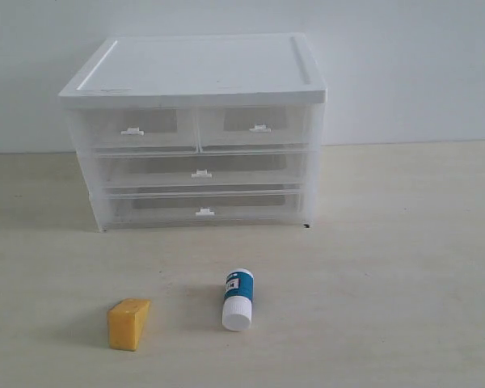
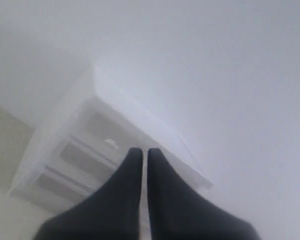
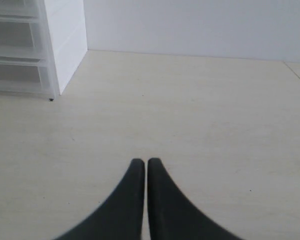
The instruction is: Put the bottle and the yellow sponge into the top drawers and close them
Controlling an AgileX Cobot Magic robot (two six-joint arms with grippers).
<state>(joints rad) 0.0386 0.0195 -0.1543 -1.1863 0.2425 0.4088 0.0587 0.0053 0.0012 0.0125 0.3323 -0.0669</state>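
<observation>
The bottle (image 1: 238,299) lies on its side on the table in front of the chest, white cap toward the front. Left of it sits the yellow sponge (image 1: 128,323). The two top drawers, left (image 1: 139,127) and right (image 1: 255,124), are pushed in under the white top. Neither arm shows in the exterior view. My left gripper (image 2: 140,151) is shut with nothing in it, hanging in the air with the blurred chest (image 2: 80,150) beyond it. My right gripper (image 3: 142,162) is shut and empty above bare table, right of the chest's corner (image 3: 65,45).
Below the top drawers sit two full-width drawers (image 1: 200,171), both pushed in. The chest (image 1: 198,69) stands against a white wall. The pale wooden table (image 1: 388,267) spreads in front and to the right.
</observation>
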